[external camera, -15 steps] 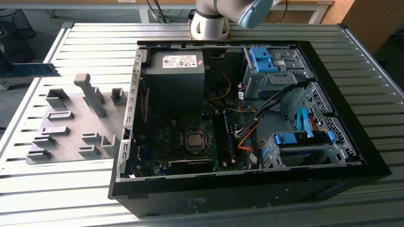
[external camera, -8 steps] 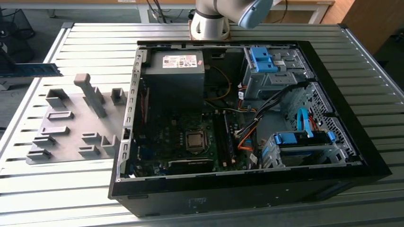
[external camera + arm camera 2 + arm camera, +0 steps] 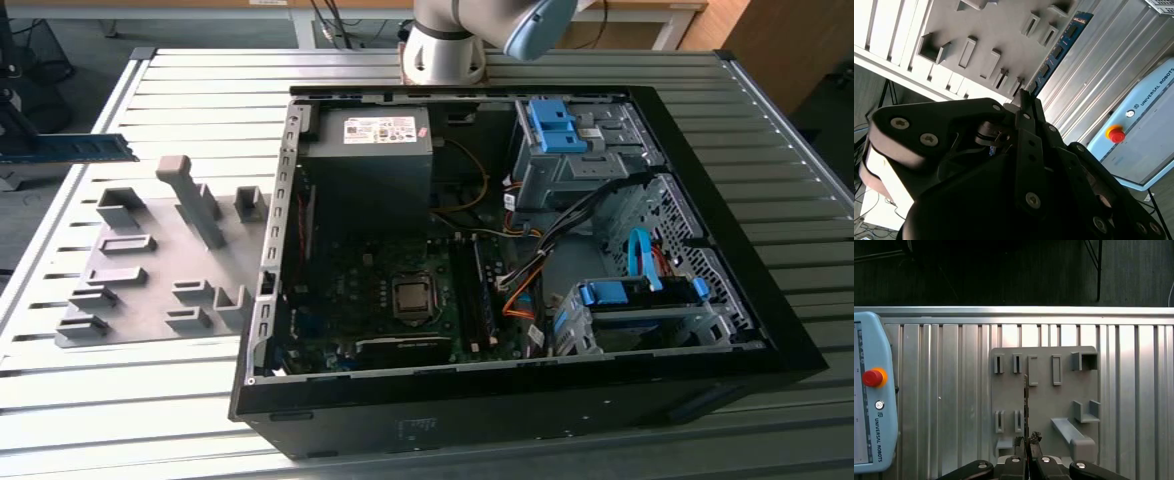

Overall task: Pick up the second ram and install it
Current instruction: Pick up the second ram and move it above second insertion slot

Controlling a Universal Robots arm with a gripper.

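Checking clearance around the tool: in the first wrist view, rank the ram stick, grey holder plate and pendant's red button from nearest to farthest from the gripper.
1. second ram: clamped in the gripper, touching it.
2. grey holder plate: on the table, under the ram.
3. red button: on the pendant, well off to one side.

Second ram (image 3: 74, 150) hangs over holder plate (image 3: 160, 255) — exterior view's left of case (image 3: 467, 420).
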